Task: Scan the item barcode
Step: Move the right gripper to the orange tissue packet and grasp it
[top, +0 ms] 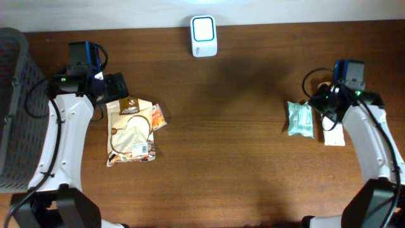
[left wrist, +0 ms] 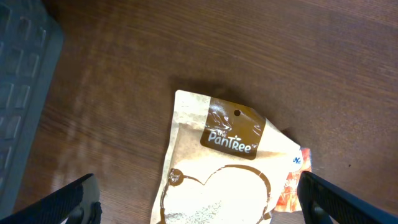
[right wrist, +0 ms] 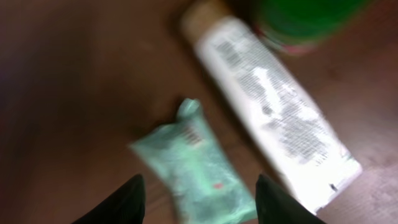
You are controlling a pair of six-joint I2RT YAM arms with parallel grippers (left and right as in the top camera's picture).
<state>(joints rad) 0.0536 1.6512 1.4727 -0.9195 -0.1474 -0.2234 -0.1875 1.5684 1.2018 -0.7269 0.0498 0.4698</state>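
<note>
Hovering over the top edge of the brown snack pouch (top: 130, 130), the left gripper (left wrist: 202, 199) has its fingers spread wide, one at each bottom corner of the wrist view, and nothing is held. The pouch lies flat on the tabletop (top: 228, 145) with its dark label end toward the gripper. A small orange sachet (top: 158, 117) pokes out from under the pouch's right edge. On the far left stands a grey mesh basket (top: 16, 114).

Over on the right, the right gripper (right wrist: 199, 196) shows both fingers apart and empty, though the wrist view is badly blurred. Just below them a mint-green packet (top: 300, 119) lies flat on the wood. Right beside it is a white tube (top: 335, 135), partly under the arm in the overhead view. Something green (right wrist: 311, 15) sits at the tube's cap end, too smeared to make out.

The white scanner (top: 204, 36), its face lit pale blue, sits at the back edge, midway between the arms and well apart from every item.
</note>
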